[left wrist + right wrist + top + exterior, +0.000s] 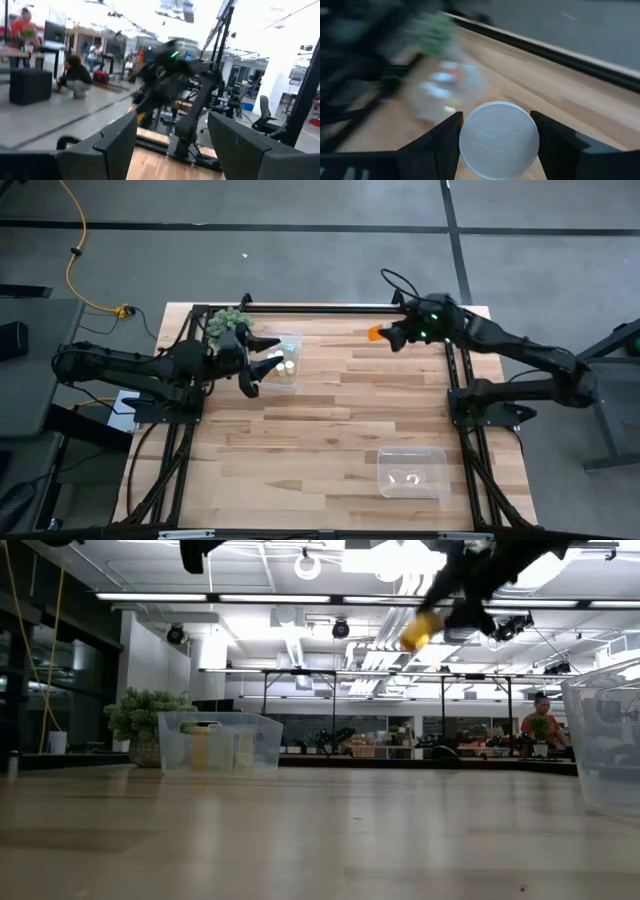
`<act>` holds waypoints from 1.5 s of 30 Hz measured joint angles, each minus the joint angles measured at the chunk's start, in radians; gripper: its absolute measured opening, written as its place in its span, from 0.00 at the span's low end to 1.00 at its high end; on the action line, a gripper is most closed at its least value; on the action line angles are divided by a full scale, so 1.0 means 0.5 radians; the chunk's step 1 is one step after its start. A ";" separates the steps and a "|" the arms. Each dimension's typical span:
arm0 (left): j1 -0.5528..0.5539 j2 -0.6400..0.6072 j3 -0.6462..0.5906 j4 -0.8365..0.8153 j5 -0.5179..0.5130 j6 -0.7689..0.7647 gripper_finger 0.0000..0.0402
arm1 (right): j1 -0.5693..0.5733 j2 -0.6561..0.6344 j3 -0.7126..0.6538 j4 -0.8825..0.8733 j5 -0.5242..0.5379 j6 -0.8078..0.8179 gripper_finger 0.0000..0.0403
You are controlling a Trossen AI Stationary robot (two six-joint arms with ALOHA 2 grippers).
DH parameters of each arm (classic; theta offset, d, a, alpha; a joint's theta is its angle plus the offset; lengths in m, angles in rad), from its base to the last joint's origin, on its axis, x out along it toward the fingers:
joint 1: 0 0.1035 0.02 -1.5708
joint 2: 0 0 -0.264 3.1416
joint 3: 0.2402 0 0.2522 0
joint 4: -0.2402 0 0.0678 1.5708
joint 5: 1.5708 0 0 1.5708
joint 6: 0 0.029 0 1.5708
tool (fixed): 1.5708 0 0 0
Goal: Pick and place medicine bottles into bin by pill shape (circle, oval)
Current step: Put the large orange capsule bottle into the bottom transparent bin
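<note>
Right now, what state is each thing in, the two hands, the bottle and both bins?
Right hand: shut on the orange bottle, raised above the table's far edge.
Left hand: open, empty, over the far bin.
Far bin: upright, bottles inside.
Near bin: upright, contents unclear.

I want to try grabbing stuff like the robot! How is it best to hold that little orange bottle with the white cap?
Around its sides, just below the round white cap, one finger on each side. The right claw holds the small orange bottle this way, in the air.
</note>
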 joint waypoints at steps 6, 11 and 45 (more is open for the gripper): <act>0.024 0.014 -0.002 -0.146 0.001 -0.210 0.58 | 0.424 -0.157 0.001 0.372 -0.032 -0.032 0.52; 0.024 0.013 -0.002 -0.148 0.008 -0.276 0.58 | 0.738 -0.126 0.002 0.628 0.015 -0.148 0.52; 0.021 0.008 -0.002 0.166 0.130 -0.312 0.58 | 0.747 0.291 0.091 0.864 0.281 -0.188 0.52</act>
